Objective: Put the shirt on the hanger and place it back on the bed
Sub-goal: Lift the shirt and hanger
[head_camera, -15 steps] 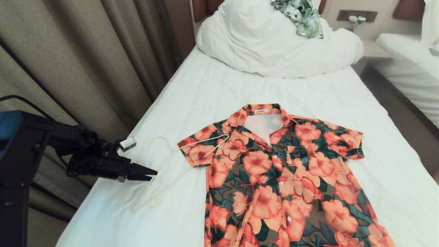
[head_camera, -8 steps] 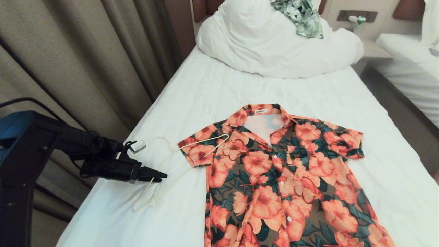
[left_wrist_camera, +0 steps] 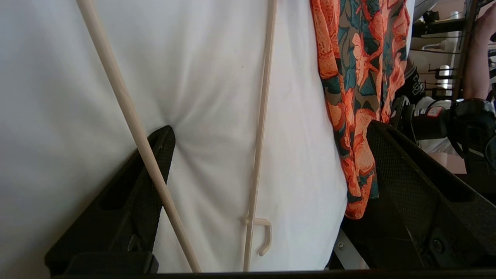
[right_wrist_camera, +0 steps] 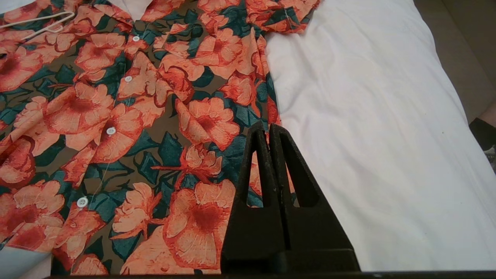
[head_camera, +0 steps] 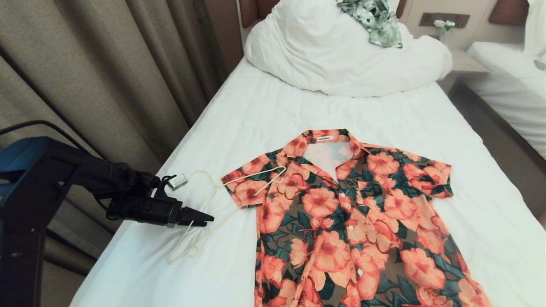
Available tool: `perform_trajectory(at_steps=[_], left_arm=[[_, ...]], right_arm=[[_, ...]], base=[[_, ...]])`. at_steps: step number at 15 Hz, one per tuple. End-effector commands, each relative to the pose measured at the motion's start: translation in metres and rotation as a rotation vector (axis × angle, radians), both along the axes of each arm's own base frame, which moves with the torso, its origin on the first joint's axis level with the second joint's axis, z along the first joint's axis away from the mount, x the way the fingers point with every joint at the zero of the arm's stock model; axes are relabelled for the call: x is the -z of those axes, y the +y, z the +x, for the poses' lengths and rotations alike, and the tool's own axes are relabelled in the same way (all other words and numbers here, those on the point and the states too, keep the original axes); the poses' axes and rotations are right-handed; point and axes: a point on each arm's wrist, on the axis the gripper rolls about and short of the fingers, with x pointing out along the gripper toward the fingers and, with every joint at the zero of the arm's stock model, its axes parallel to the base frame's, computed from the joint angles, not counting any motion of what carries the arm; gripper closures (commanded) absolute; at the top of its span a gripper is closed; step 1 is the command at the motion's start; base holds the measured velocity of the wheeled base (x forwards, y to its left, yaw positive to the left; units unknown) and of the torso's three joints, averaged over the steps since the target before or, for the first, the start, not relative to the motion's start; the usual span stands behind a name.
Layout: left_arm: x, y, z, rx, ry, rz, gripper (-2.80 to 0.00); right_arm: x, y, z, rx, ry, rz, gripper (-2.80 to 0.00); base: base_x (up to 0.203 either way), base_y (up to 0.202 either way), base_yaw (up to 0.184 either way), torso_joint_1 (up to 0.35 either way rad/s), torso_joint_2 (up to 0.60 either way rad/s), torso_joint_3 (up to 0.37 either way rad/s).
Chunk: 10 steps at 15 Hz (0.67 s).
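My left gripper reaches in low from the bed's left edge, jaws spread wide and holding nothing, its tips over the long wires of the hanger. From the left wrist camera, one dark finger presses into the white sheet with a hanger wire crossing in front of it, a second wire runs down the gap between the fingers, and the other finger sits against the hanging edge of the shirt.

The shirt lies flat and face up on the bed, collar toward the headboard, buttons done up, both short sleeves spread. The cream hanger lies flat on the sheet just beside the shirt's left sleeve, and one end of it rests on top of that sleeve near the shoulder. No part of it is inside the garment.

My right gripper is outside the head camera's view; its own camera shows the two fingers pressed together, empty, poised above the shirt's right side where the print meets the bare sheet.

Up the bed, a bunched white duvet carries a green leafy garment. Beige curtains hang along the left side.
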Motion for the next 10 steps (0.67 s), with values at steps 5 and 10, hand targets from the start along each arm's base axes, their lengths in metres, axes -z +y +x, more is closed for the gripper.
perform_trajectory(at_steps=[5, 10], left_arm=[[0.0018, -0.0014, -0.0008, 0.005, 0.006, -0.007, -2.8], [0.0027, -0.0002, -0.0005, 0.003, 0.006, -0.007, -2.8]], right_arm=[[0.0004, 0.0, 0.0001, 0.0, 0.001, 0.0, 0.0], [0.0004, 0.0, 0.0001, 0.0, 0.001, 0.0, 0.0]], base=[[0.0, 0.0, 0.0, 0.0, 0.0, 0.0], [0.0, 0.0, 0.0, 0.0, 0.0, 0.0]])
